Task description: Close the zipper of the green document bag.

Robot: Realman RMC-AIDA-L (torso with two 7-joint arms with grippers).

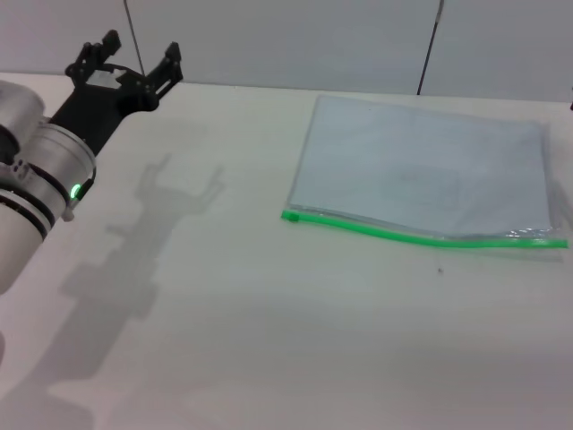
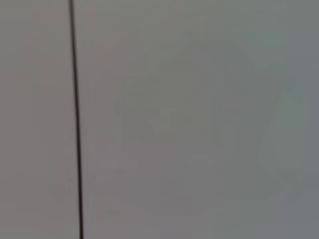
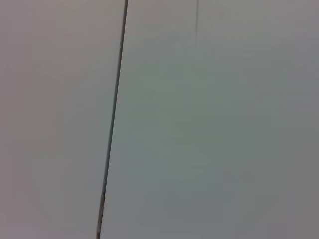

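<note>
The near part of the white table (image 1: 269,358) is seen bare apart from a broad grey shadow cast on its left side by the raised left arm.

Farther back and to the right, the green document bag (image 1: 430,170) is laid flat on the table, its translucent grey-blue sheet reaching almost to the table's far edge and to the right border of the head view. The zipper (image 1: 421,235) is found along the bag's near long edge as a thin bright green strip, slightly bowed, running from the near-left corner towards the right. A small green slider tab (image 1: 291,216) is seen at the strip's left end. Near the right end the strip looks a little crumpled; whether the seam is parted or sealed along its length cannot be told.

At the far left, well apart from the bag, the left gripper (image 1: 139,55) is held above the table, pointing away towards the wall (image 1: 269,36). Its two black fingers (image 1: 168,61) are seen spread apart, with nothing between them, and a small green light is lit on the silver wrist section behind it.

The right gripper is not seen in the head view. Only pale wall panels divided by a dark vertical seam are shown in both wrist views.
</note>
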